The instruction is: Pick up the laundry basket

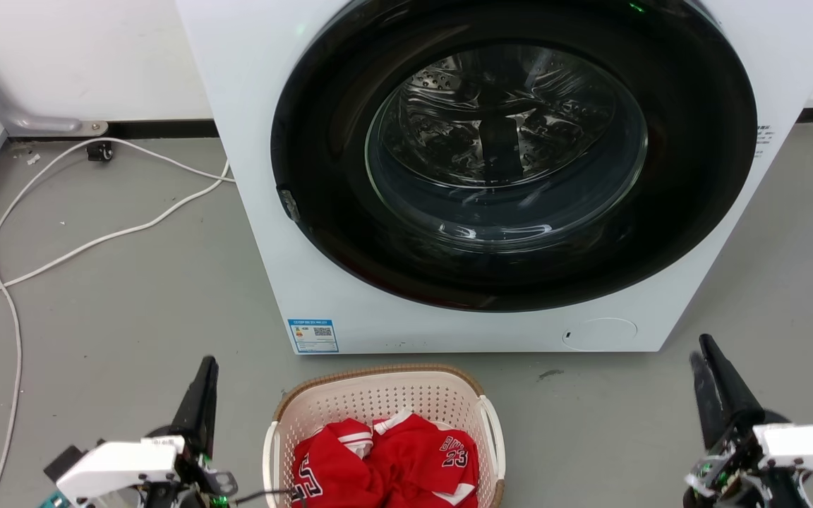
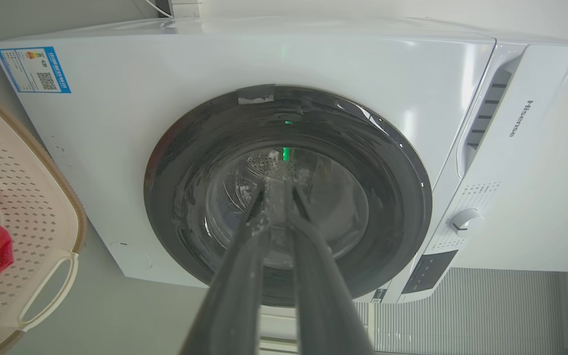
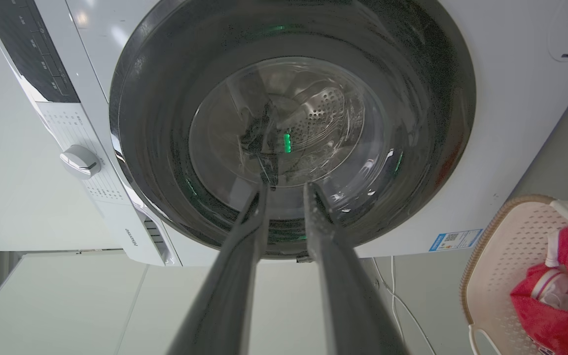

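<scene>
Head view shows the laundry basket [image 1: 378,398] on the grey floor [image 1: 131,310], just in front of the white washer [image 1: 258,212] — red clothes [image 1: 392,458] lie inside it. The left gripper [image 1: 203,384] is near its left side and the right gripper [image 1: 704,363] is farther off to the right (neither touches it). Both grippers hold nothing — their fingers have a small gap between the tips.

White washing machine [image 1: 519,169] on grey floor [image 1: 131,296], white cable [image 1: 61,212] trailing beside it.
</scene>
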`<state>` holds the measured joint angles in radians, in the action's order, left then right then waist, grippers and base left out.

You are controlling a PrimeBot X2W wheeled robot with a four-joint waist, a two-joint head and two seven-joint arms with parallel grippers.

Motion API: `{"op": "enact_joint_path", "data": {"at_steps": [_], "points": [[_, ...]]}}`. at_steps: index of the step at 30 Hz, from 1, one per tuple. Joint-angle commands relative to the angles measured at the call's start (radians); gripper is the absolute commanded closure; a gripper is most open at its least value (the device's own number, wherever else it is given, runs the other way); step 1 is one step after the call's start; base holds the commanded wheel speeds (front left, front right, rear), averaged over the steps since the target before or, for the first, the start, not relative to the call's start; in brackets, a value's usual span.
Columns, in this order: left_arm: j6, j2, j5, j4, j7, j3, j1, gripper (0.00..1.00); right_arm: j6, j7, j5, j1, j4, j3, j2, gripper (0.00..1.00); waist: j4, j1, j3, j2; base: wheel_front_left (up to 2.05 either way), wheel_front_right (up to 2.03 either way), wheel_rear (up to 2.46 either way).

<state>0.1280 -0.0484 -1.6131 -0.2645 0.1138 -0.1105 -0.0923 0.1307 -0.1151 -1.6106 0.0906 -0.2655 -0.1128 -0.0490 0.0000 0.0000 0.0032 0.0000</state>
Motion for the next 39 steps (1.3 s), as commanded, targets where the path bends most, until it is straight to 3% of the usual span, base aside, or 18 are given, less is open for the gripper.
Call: {"op": "enact_joint_path", "data": {"at_steps": [1,10,12,22,25,39], "points": [[0.000,0.001,0.000,-0.007,-0.002,0.001,0.008,0.00,0.000,0.001,0.001,-0.008,-0.006,0.001,0.000,0.00,0.000,0.0000,0.000,0.0000,0.00,0.00,0.00],[0.000,0.000,0.071,0.017,-0.048,0.005,0.009,0.00,0.000,0.048,0.102,-0.012,0.005,0.002,0.000,0.00,0.001,0.0000,0.002,0.0000,0.00,0.00,0.00],[0.000,0.000,0.160,0.031,-0.067,-0.002,0.006,0.00,0.000,0.067,0.193,-0.016,0.028,0.002,0.000,0.00,0.001,0.0000,0.003,0.0000,0.00,0.00,0.00],[-0.015,0.000,0.386,0.075,-0.111,0.003,0.008,0.00,0.000,0.111,0.450,-0.031,0.089,0.018,0.000,0.00,0.001,0.0000,0.006,0.0000,0.00,0.00,0.00],[-0.034,-0.001,0.491,0.093,-0.131,0.014,0.015,0.00,0.000,0.131,0.577,-0.040,0.107,0.035,-0.001,0.00,0.002,0.0000,0.006,0.0000,0.00,0.00,0.00],[-0.033,-0.001,0.721,0.114,-0.182,0.030,0.032,0.00,0.000,0.182,0.844,-0.064,0.122,0.052,-0.001,0.00,0.006,0.0000,0.010,0.0000,0.00,0.00,0.00]]}}
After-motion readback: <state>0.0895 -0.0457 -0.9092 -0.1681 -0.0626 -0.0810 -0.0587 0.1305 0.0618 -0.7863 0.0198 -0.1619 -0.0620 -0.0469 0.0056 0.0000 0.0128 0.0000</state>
